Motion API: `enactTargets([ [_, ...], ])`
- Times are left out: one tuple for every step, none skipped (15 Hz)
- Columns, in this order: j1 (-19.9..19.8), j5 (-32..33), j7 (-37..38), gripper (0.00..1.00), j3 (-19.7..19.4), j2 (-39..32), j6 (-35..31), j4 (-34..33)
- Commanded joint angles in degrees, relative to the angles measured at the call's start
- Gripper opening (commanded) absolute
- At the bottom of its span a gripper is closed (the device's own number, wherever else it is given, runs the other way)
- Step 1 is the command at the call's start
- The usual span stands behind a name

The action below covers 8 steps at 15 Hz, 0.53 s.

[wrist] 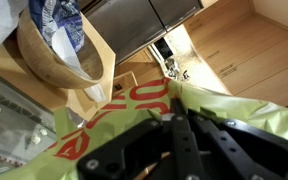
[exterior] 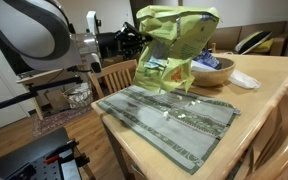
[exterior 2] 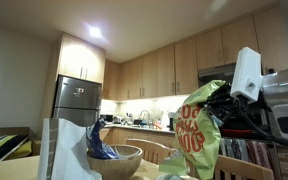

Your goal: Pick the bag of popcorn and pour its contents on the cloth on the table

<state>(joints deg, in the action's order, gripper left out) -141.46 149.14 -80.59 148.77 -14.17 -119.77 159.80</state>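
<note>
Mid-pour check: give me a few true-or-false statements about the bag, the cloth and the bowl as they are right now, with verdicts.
1. The gripper is shut on the bag of popcorn. True.
2. The bag rests on the cloth. False: it is held in the air above the cloth.
3. Some popcorn pieces lie on the cloth. True.
4. The wooden bowl is empty. False: a blue-and-white bag sits in it.
5. The cloth is draped over a chair. False: it lies flat on the table.
</note>
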Motion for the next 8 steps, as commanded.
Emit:
enactTargets([
  [1.32,0.0,-2.31,0.0,0.15,1.36,2.77,-0.01],
  [1.14,0.0,-1.27,0.0,0.14,1.27,1.18,-0.03],
  [0.99,0.0,-0.53,0.0,0.14,1.61,1.77,-0.03],
  [1.08,0.0,-0.6,0.0,0.12,1.71,1.56,-0.03],
  [1.05,0.0,-0.56,0.0,0.11,1.72,1.5,-0.03],
  [0.67,0.0,0.08,0.0,0.09,1.63,0.97,-0.03],
  [0.62,0.0,0.72,0.0,-0.22,1.52,0.14,-0.03],
  [0.69,-0.01,2.46,0.0,-0.93,1.36,-2.13,-0.43],
])
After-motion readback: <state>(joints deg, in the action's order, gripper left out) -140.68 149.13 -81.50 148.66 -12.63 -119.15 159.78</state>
